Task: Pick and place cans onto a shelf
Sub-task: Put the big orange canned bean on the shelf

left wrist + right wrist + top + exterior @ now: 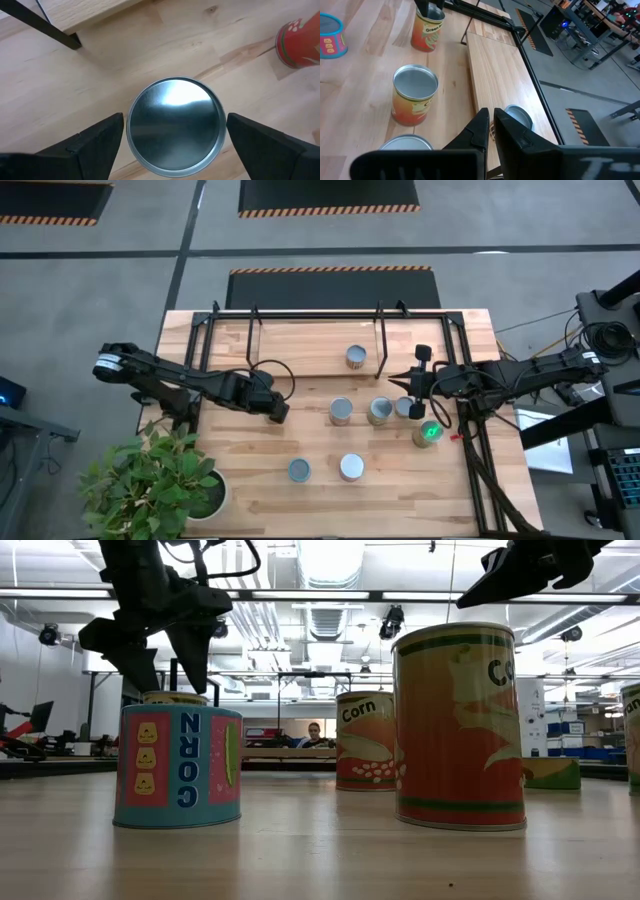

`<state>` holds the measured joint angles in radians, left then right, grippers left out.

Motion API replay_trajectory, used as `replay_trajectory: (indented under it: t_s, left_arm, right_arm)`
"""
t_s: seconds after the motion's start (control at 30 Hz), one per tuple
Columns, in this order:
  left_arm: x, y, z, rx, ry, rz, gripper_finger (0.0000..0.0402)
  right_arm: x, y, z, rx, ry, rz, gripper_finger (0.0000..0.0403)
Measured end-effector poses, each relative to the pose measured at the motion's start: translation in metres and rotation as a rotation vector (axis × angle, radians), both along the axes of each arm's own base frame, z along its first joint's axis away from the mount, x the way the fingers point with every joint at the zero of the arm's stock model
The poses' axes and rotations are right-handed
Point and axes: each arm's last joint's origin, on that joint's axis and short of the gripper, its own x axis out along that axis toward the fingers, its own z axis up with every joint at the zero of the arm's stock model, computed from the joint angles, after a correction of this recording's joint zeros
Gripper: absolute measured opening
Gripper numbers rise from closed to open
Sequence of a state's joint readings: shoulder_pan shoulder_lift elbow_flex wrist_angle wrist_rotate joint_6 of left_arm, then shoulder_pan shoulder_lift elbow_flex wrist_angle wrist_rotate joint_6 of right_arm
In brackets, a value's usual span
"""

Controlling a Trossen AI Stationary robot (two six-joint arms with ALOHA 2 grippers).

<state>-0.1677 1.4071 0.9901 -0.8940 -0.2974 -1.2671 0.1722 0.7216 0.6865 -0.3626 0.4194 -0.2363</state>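
My dark fingers [100, 145] flank a silvery can lid [175, 125]. Nearby, a blue can [178, 767] with pink panels reads CORN; an orange can [460, 725] carries green bands, on pale wood table [270, 440].

I see the table [330, 480] from overhead, level at its top, and close from both wrists.

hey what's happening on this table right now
A two-armed robot is moving cans onto a low shelf. The left gripper hangs open directly above a silver-topped can, one finger on either side, not yet gripping. The right gripper is shut and empty, waiting near the shelf's right end. One can already sits on the shelf board; several others still stand on the table.
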Motion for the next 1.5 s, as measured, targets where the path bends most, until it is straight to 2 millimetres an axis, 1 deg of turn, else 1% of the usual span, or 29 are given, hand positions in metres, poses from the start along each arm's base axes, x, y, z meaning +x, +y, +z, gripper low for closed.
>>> replay_trajectory:
  t_s: [0.47, 0.77, 1.13, 1.2, 1.27, 1.37, 1.5]
  left_arm:
    - [0.002, -0.003, 0.0, -0.04, -0.011, -0.027, 0.0344]
    - [0.012, -0.005, -0.021, -0.019, 0.065, -0.038, 0.0343]
    - [0.014, -0.004, -0.021, -0.011, 0.044, 0.019, 0.0302]
    - [0.015, -0.005, -0.019, -0.019, 0.025, 0.022, 0.0302]
    - [0.019, -0.005, -0.012, -0.024, -0.001, 0.02, 0.0303]
    - [0.028, -0.006, 0.003, -0.001, -0.049, -0.01, 0.0306]
    - [0.043, 0.004, 0.026, 0.051, -0.1, -0.062, 0.0306]
  right_arm:
    - [0.0, 0.0, 0.0, 0.0, 0.0, 0.0, 0.0018]
    - [0.0, 0.0, 0.0, 0.0, 0.002, -0.001, 0.0018]
    - [0.0, 0.0, 0.0, 0.0, 0.001, -0.001, 0.0018]
    - [0.0, 0.0, 0.0, 0.0, 0.001, -0.001, 0.0018]
    - [0.0, 0.0, 0.0, 0.004, 0.0, -0.003, 0.0018]
    - [0.0, 0.0, 0.0, 0.002, 0.001, -0.002, 0.0018]
    - [0.0, 0.0, 0.0, -0.009, 0.004, 0.003, 0.0018]
